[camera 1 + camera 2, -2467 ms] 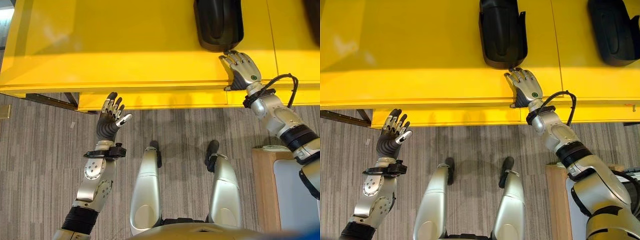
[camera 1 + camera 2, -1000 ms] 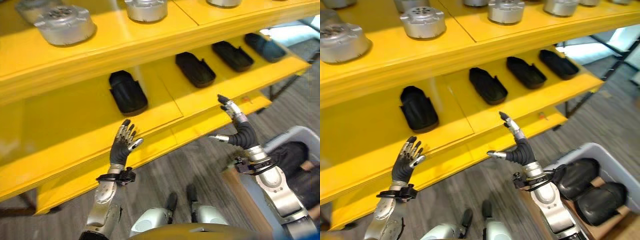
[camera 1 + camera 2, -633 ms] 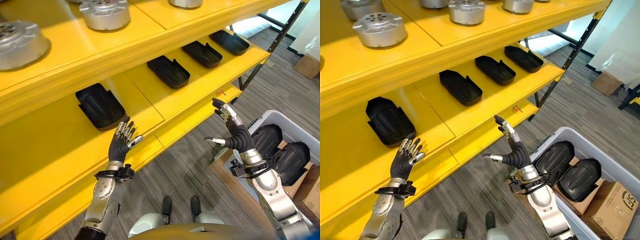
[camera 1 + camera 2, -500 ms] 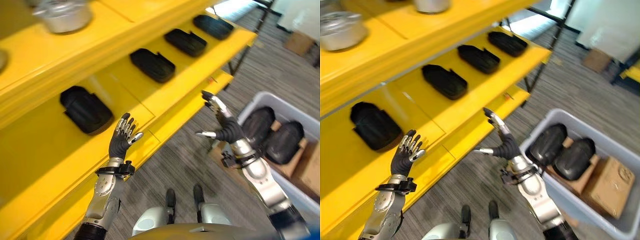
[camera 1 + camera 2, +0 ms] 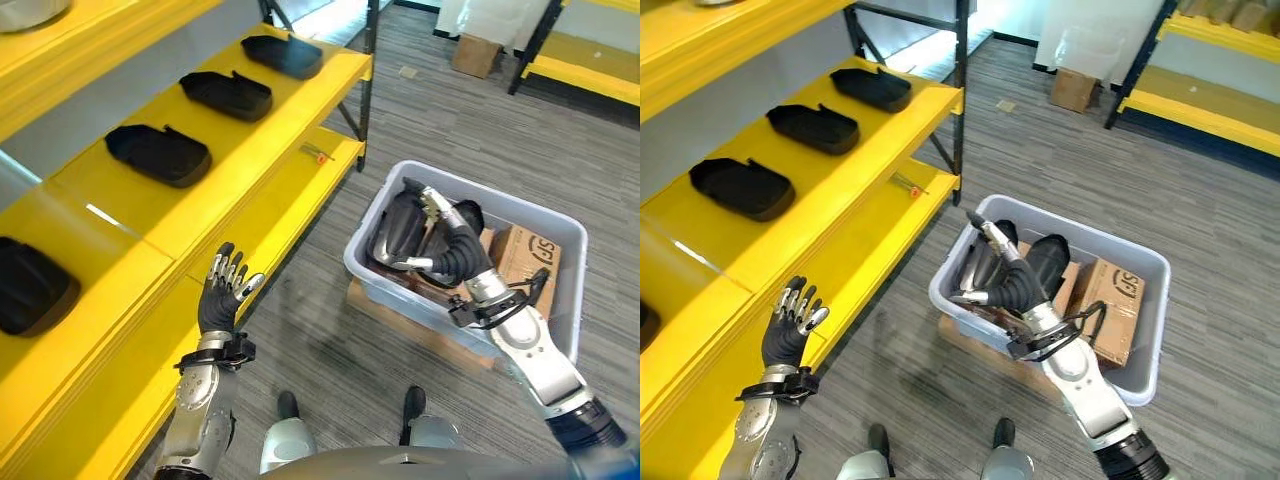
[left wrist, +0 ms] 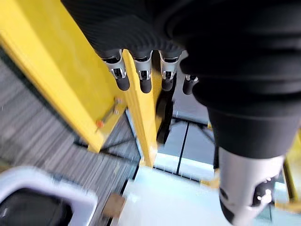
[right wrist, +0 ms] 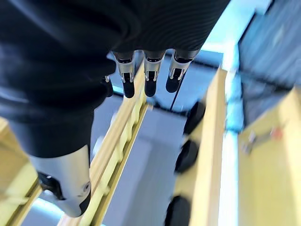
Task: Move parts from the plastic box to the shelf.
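Risk lies at the box (image 5: 400, 290), where black parts (image 5: 1048, 262) sit jammed against a carton (image 5: 1110, 310): the right hand (image 5: 448, 248), spread and empty above them, could snag one against the wall, while the left hand (image 5: 222, 295) hangs spread beside the shelf (image 5: 260, 190).

Grey striped carpet floor (image 5: 1040, 150) of a storeroom, with black upright posts (image 5: 960, 90) at the corner of a yellow rack, a second low yellow rack (image 5: 1210, 110) near the far edge, and a cardboard box (image 5: 1074, 88) beside it.
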`<state>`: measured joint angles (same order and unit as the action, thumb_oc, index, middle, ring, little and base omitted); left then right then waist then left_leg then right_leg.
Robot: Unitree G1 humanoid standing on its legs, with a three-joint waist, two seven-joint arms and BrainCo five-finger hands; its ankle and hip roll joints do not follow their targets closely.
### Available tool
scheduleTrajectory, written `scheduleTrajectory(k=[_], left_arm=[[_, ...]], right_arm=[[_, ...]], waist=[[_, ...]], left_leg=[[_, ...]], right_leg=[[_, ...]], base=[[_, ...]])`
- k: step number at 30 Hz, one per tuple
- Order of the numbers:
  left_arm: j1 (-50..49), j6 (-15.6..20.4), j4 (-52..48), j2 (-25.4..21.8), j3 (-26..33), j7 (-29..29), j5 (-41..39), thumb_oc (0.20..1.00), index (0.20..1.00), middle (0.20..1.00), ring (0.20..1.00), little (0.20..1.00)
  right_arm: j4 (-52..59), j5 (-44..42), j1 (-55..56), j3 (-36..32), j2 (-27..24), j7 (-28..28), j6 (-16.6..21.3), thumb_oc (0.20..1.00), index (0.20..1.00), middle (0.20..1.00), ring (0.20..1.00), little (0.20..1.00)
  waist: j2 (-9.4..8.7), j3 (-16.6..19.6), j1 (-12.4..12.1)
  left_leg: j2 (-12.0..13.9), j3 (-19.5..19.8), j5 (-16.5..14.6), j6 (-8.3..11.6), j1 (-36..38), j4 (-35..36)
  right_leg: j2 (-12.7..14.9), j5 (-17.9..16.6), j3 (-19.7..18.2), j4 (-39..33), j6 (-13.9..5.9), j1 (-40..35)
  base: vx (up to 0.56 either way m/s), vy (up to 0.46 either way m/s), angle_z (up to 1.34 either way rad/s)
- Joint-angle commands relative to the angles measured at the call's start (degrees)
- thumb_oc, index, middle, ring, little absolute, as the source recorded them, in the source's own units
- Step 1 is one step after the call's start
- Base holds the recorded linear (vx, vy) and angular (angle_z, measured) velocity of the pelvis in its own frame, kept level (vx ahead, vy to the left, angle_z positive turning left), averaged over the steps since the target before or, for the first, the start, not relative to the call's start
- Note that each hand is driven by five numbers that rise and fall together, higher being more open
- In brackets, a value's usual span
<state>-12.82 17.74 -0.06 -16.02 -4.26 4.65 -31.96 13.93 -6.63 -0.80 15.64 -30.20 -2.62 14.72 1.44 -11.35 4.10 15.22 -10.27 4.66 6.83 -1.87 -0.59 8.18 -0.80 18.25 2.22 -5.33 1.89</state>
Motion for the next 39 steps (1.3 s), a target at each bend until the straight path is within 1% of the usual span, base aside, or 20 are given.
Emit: scheduleTrajectory(k=[1,2,4,5,7,8,9,10,13,14,16,17,18,19,20,21,26,29,33,39], left_arm=[[3.2,2.1,-2.9,-3.9,-1.4,-1.4,1.0,1.0,1.0,1.0,1.0,1.0],[3.9,2.0,-2.5,-3.6,-2.2,-1.6,0.8,1.0,1.0,1.0,1.0,1.0],[4.4,1.8,-2.1,-3.3,-2.6,-1.7,0.6,1.0,1.0,1.0,1.0,1.0],[4.4,1.9,-2.0,-3.1,-2.6,-1.6,0.4,1.0,1.0,1.0,1.0,1.0],[4.0,1.9,-2.3,-3.1,-2.4,-1.3,0.8,1.0,1.0,1.0,1.0,1.0],[3.5,1.7,-2.7,-2.9,-2.2,-1.3,0.8,1.0,1.0,1.0,1.0,1.0],[3.5,1.6,-2.7,-2.9,-2.2,-1.3,0.8,1.0,1.0,1.0,1.0,1.0],[3.2,1.5,-2.8,-2.7,-2.4,-1.4,0.4,1.0,1.0,1.0,1.0,1.0],[2.1,2.0,-2.6,-2.1,-2.5,-1.2,0.0,1.0,1.0,1.0,1.0,1.0],[2.1,2.1,-2.6,-2.1,-2.4,-1.3,0.0,1.0,1.0,1.0,1.0,1.0],[1.7,2.1,-2.0,-1.8,-2.6,-1.4,0.2,1.0,1.0,1.0,1.0,1.0],[1.9,2.3,-0.7,-0.8,-2.9,-2.1,-2.1,1.0,1.0,1.0,1.0,1.0],[2.0,2.3,-0.7,-0.7,-2.9,-2.1,-2.1,1.0,1.0,1.0,1.0,1.0],[3.1,2.2,-0.5,-0.5,-3.9,-3.2,-3.1,1.0,1.0,1.0,1.0,1.0],[3.6,2.1,-0.8,-1.2,-4.7,-4.1,-2.9,1.0,1.0,1.0,1.0,1.0],[3.6,2.1,-0.8,-1.3,-4.8,-4.1,-2.9,1.0,1.0,1.0,1.0,1.0],[4.3,2.3,-0.4,-3.2,-4.2,-4.0,-1.9,1.0,1.0,1.0,1.0,1.0],[4.3,2.3,-0.2,-3.5,-3.7,-3.2,-1.4,1.0,1.0,1.0,1.0,1.0],[4.4,1.7,0.4,-3.4,-4.2,-2.9,-0.8,1.0,1.0,1.0,1.0,1.0],[4.5,0.8,0.4,-3.2,-5.1,-3.2,-0.6,1.0,1.0,1.0,1.0,1.0]], right_arm=[[3.6,-1.9,-1.2,-1.6,2.2,-0.6,3.5,1.0,1.0,1.0,1.0,1.0],[3.9,-1.9,0.3,-2.7,1.7,-1.0,3.8,1.0,1.0,1.0,1.0,1.0],[4.2,-2.5,1.3,-3.2,1.2,-1.4,4.2,1.0,1.0,1.0,1.0,1.0],[4.2,-2.9,1.7,-3.1,1.1,-1.3,4.2,1.0,1.0,1.0,1.0,1.0],[4.5,-3.3,1.4,-2.9,0.8,-1.1,4.4,1.0,1.0,1.0,1.0,1.0],[4.2,-3.0,0.8,-2.5,0.9,-1.2,4.3,1.0,1.0,1.0,1.0,1.0],[4.2,-3.0,0.8,-2.5,0.9,-1.2,4.3,1.0,1.0,1.0,1.0,1.0],[3.6,-3.0,0.3,-2.1,1.1,-1.3,4.3,1.0,1.0,1.0,1.0,1.0],[2.2,-2.8,-1.0,-0.7,1.4,-2.1,4.8,1.0,1.0,1.0,1.0,1.0],[2.1,-2.8,-1.0,-0.7,1.4,-2.2,4.8,1.0,1.0,1.0,1.0,1.0],[1.2,-2.3,-1.5,-0.1,1.6,-2.2,4.8,1.0,1.0,1.0,1.0,1.0],[0.6,-2.8,-1.3,0.2,1.9,-1.5,4.5,1.0,1.0,1.0,1.0,1.0],[0.6,-2.8,-1.3,0.1,1.9,-1.5,4.5,1.0,1.0,1.0,1.0,1.0],[0.0,-3.1,-0.6,-0.6,2.1,-1.0,4.2,1.0,1.0,1.0,1.0,1.0],[-0.2,-3.7,1.3,-2.1,2.6,-0.5,3.9,1.0,1.0,1.0,1.0,1.0],[0.0,-3.8,1.4,-2.2,2.6,-0.4,3.8,1.0,1.0,1.0,1.0,1.0],[0.4,-5.0,4.2,-2.5,4.1,1.3,3.2,1.0,1.0,1.0,1.0,1.0],[0.3,-4.6,4.4,-2.1,4.5,1.5,3.0,1.0,1.0,1.0,1.0,1.0],[-0.7,-6.2,4.7,-2.1,5.9,1.2,2.5,1.0,1.0,1.0,1.0,1.0],[-1.9,-8.2,5.3,-2.3,6.5,0.8,2.2,1.0,1.0,1.0,1.0,1.0]], waist=[[-0.92,0.2,-0.8],[-0.19,0.0,0.0],[0.21,-0.7,0.5],[-0.14,-1.8,0.0],[-1.2,-2.8,-0.8],[-1.98,-2.8,-1.4],[-2.07,-2.7,-1.4],[-2.13,-2.7,-1.9],[-1.44,-2.6,-2.5],[-1.52,-2.7,-2.8],[-0.78,-2.5,-3.7],[-0.19,-1.9,-3.3],[-0.08,-1.9,-3.6],[0.61,-0.7,-2.8],[0.46,0.2,-1.3],[0.26,0.1,-1.5],[-1.68,3.0,0.1],[-2.86,4.3,0.2],[-4.7,6.1,0.1],[-5.0,6.9,0.4]], left_leg=[[-0.8,0.3,-2.8,-0.85,3.3,-0.3],[0.3,0.5,-1.0,-0.16,2.4,-2.2],[2.3,1.5,3.0,0.35,-1.8,-13.0],[1.4,4.4,4.9,-0.07,-4.1,-18.5],[-2.8,7.8,4.1,-1.18,-7.2,-25.0],[-2.4,7.7,2.7,-1.97,-9.9,-23.5],[-2.5,7.6,3.0,-2.06,-10.0,-23.3],[-2.1,9.0,3.0,-2.08,-11.2,-19.8],[3.1,10.0,10.3,-0.05,-11.0,-4.8],[3.2,9.5,10.6,0.04,-10.3,-4.1],[4.1,10.8,12.4,1.49,-8.3,1.8],[3.4,10.7,8.2,1.09,-4.7,1.6],[3.6,10.5,8.3,1.09,-4.7,1.6],[2.4,10.6,6.6,1.48,-3.3,1.1],[1.0,8.5,3.7,0.92,-2.1,0.1],[0.8,8.3,3.4,0.78,-1.8,-0.1],[-3.0,3.1,-1.5,-0.9,1.1,-0.6],[-4.2,1.0,-2.9,-1.43,2.5,-0.4],[-4.4,-1.3,-3.5,-1.48,4.9,1.3],[-3.4,-1.1,-1.9,-0.68,5.9,4.1]], right_leg=[[6.6,0.1,-1.4,10.7,-2.63,7.4],[5.6,1.8,-2.3,11.2,-1.35,7.1],[3.5,3.1,-2.5,9.7,1.46,5.3],[2.5,3.3,-3.3,8.9,2.74,4.3],[1.6,3.5,-4.4,7.5,3.77,3.1],[1.0,4.1,-6.0,6.4,3.35,2.0],[1.1,3.8,-6.0,6.2,3.35,2.1],[0.7,4.1,-7.4,5.9,2.76,1.8],[0.1,4.8,-10.9,6.2,0.99,1.5],[0.1,5.0,-11.3,6.5,1.03,1.5],[-0.3,5.8,-14.5,7.8,0.24,1.5],[0.2,6.6,-17.1,9.0,-0.46,1.7],[0.0,6.3,-17.3,8.9,-0.43,1.9],[0.9,5.2,-18.8,7.8,-1.39,1.6],[3.3,3.3,-18.9,6.0,-2.98,0.2],[3.5,3.3,-19.1,5.8,-3.12,-0.1],[8.8,-2.3,-21.0,1.5,-6.58,-1.6],[10.3,-5.4,-21.7,-0.1,-8.03,-1.3],[11.1,-7.9,-22.4,-2.6,-9.26,-1.3],[10.7,-6.8,-21.0,-3.8,-8.79,-2.2]], base=[[0.07,-0.215,-0.09],[0.08,-0.295,0.08],[0.03,-0.264,0.14],[0.03,-0.223,0.09],[0.08,-0.158,0.05],[0.1,-0.076,-0.37],[0.16,0.013,-0.55],[0.14,0.115,-0.72],[0.22,0.2,-0.44],[0.18,0.122,-0.37],[0.24,0.232,-0.76],[0.21,0.261,-1.12],[0.24,0.375,-1.93],[0.24,0.408,-2.01],[0.25,0.417,-1.63],[0.17,0.32,-0.41],[0.11,0.218,-0.4],[0.08,0.12,-0.51],[0.07,0.039,-0.35],[0.04,-0.024,-0.06]])
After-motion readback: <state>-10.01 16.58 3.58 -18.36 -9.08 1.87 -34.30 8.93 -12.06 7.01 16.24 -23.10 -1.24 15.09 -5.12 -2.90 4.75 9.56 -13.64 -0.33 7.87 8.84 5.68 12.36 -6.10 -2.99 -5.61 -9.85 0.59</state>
